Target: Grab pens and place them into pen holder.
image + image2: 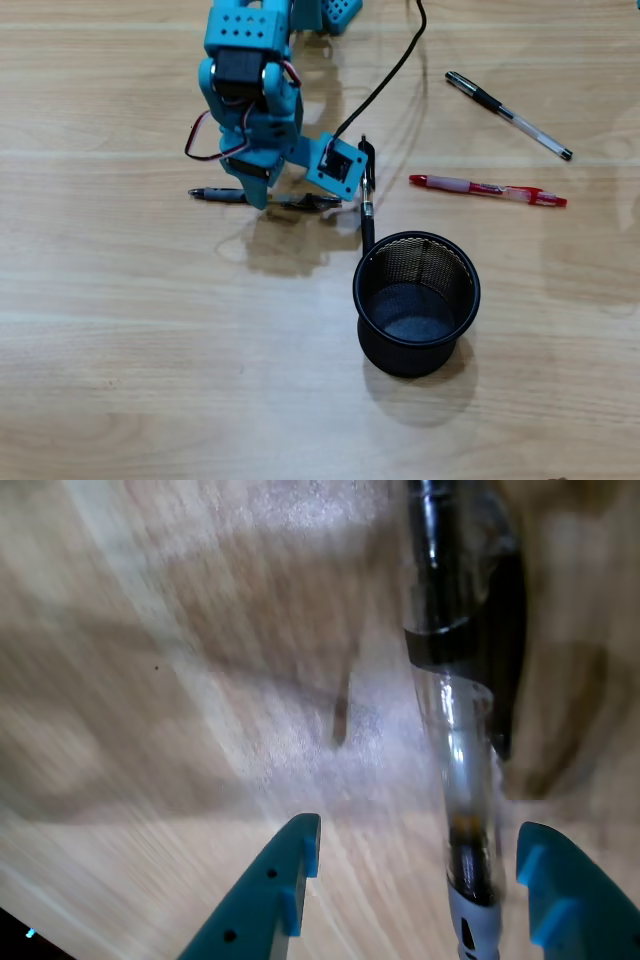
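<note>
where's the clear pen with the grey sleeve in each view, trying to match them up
Overhead view: the clear pen lies crosswise on the table, left of centre, partly hidden under the blue arm, up and left of the holder.
Wrist view: it runs top to bottom, right of centre, black clip at the top.
Shared landmark: the gripper, open and straddling this pen.

Beneath me: one light wooden table (pixel 120 380), grain running left to right in the overhead view, faint plank seams. Soft glare across its top; my shadows lie blurred on it.
</note>
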`<state>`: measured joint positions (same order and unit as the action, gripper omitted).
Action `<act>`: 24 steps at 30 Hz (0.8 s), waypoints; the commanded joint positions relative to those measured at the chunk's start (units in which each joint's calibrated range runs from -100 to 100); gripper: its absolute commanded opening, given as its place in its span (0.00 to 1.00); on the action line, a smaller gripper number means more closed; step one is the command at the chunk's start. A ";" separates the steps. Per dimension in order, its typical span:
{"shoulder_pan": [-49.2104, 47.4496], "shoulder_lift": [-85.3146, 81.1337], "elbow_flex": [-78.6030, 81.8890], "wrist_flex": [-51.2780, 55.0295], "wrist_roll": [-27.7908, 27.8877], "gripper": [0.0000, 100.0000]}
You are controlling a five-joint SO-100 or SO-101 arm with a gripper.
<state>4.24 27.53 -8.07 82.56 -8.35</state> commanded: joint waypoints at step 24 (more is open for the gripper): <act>0.38 4.28 -2.24 -7.17 1.12 0.05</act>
<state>4.24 31.69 -10.38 75.66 -7.10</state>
